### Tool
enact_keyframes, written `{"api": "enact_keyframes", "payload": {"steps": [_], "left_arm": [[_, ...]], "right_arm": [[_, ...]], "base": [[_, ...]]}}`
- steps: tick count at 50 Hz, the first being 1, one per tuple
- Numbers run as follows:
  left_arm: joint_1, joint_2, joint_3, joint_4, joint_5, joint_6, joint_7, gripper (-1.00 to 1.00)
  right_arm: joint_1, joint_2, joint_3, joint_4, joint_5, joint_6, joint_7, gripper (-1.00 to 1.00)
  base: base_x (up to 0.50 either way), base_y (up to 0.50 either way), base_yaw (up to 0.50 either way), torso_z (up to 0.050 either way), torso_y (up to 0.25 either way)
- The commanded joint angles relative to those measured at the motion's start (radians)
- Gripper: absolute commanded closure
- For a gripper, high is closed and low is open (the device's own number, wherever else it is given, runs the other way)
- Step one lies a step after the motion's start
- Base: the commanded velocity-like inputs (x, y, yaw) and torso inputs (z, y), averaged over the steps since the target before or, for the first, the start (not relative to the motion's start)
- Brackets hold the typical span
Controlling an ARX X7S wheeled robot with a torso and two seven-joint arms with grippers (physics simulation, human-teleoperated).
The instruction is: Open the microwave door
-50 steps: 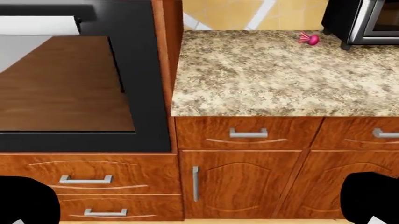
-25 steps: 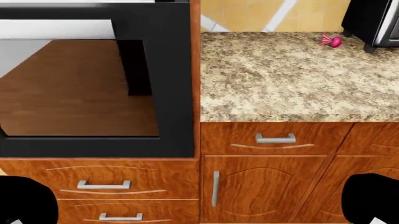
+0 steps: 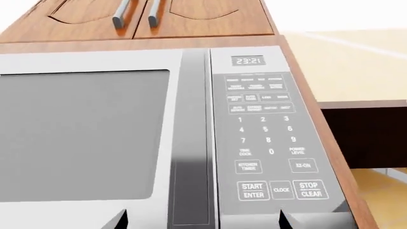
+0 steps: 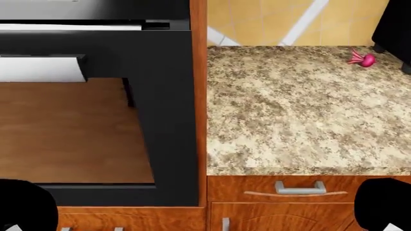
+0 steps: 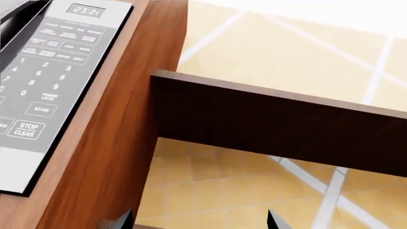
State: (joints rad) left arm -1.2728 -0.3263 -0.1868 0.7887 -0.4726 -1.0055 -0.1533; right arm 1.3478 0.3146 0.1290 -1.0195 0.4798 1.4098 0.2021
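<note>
The microwave fills the left wrist view, set into a wooden cabinet. Its grey door window lies flush and closed, with a tall darker handle strip beside it. The keypad panel reads 23:21. My left gripper faces the handle strip's lower end, open with nothing between its fingertips. My right gripper is open and empty, off past the microwave's panel and the cabinet's wooden side. Both grippers show in the head view, and I cannot make out the microwave there.
A black oven front stands at the left in the head view. A granite counter to its right carries a small pink vegetable and a black appliance. Drawers with metal handles lie below. A dark shelf crosses yellow wall tiles.
The head view has shifted left and then upward. The oven and counter now sit lower and larger in it, and the black appliance has slid toward the right edge.
</note>
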Motion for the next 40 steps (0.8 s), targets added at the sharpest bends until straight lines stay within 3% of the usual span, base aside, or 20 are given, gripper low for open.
{"api": "enact_keyframes", "payload": {"steps": [1,6,11,18,23,27,40], "left_arm": [[-0.033,-0.004,0.006,-0.012,-0.008,-0.023,-0.013,-1.0],[-0.185,-0.018,0.034,-0.104,-0.018,-0.125,-0.034,-1.0],[-0.398,-0.018,0.09,-0.319,-0.007,-0.213,-0.041,-1.0],[-0.629,-0.015,0.221,-0.622,0.042,-0.169,0.012,-1.0],[-0.729,-0.007,0.307,-0.782,0.077,-0.109,0.057,-1.0],[-0.867,0.027,0.41,-1.078,0.155,0.073,0.126,-1.0],[-1.003,0.085,0.492,-1.518,0.25,0.354,0.184,-1.0]], "right_arm": [[0.0,0.006,0.017,-0.006,0.031,0.011,0.018,-1.0],[0.011,0.008,0.027,-0.01,0.051,0.028,0.027,-1.0],[0.023,0.004,0.044,-0.016,0.08,0.043,0.038,-1.0],[0.045,0.004,0.058,-0.014,0.124,0.06,0.061,-1.0],[0.053,0.004,0.062,-0.014,0.15,0.065,0.077,-1.0],[0.07,0.006,0.075,-0.017,0.185,0.083,0.094,-1.0],[0.089,0.022,0.061,0.005,0.236,0.076,0.136,-1.0]], "base": [[0.0,0.0,0.0,0.0,0.0],[0.0,0.0,0.0,0.0,0.003],[0.0,0.0,0.0,0.0,0.0],[0.0,0.0,0.0,0.0,0.0],[0.0,0.0,0.0,0.0,0.0],[0.0,0.0,0.0,0.0,0.0],[0.0,0.0,0.0,0.0,0.0]]}}
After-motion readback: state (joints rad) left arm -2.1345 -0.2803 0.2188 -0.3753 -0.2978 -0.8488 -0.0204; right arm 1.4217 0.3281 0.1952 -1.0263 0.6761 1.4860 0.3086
